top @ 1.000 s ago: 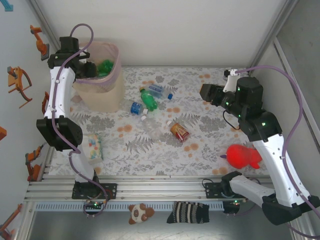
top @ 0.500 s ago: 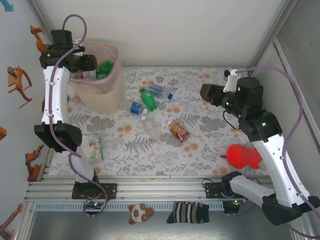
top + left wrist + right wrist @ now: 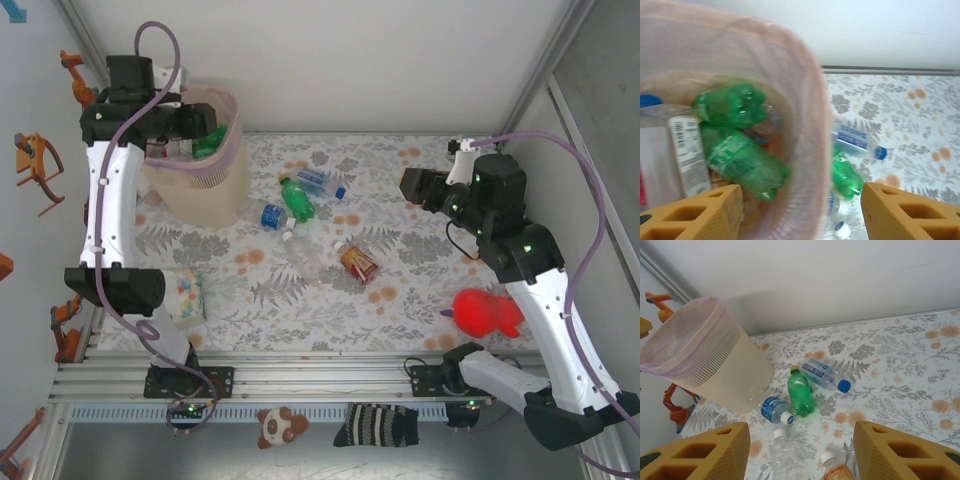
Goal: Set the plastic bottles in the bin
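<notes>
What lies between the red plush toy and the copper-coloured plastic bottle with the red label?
Nothing: in the top view the floral table between the red plush toy and the copper-coloured plastic bottle is bare.

Red plush toy [image 3: 488, 312], dotted white box [image 3: 188, 296], striped cloth [image 3: 375, 425] — perhaps a sock

Left wrist view: bin [image 3: 809, 107] and the green bottles [image 3: 742, 160] inside are smeared, soft blurs. Right wrist view: the copper bottle [image 3: 836, 470] runs off the bottom edge, just cap and shoulder showing.
</notes>
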Motion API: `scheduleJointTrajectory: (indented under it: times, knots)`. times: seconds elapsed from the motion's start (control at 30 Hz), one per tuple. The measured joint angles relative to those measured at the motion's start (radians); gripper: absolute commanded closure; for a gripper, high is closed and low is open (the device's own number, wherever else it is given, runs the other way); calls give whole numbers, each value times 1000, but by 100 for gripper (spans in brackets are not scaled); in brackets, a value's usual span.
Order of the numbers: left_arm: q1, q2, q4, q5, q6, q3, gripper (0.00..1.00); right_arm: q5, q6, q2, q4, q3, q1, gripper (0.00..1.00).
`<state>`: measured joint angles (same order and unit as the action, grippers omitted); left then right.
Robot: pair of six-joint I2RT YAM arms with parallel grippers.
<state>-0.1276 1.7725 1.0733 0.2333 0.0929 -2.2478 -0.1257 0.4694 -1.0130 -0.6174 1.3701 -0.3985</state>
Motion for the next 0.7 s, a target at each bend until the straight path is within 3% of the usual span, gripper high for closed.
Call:
scheduleJointTrajectory:
  times: [0.2, 0.7]
  knots:
    - [-126, -20, 0, -17, 6, 10, 37, 0, 0, 0, 0, 0, 0, 44]
    - [-385, 11, 21, -221, -23, 125, 36, 0, -16, 0, 0, 0, 0, 44]
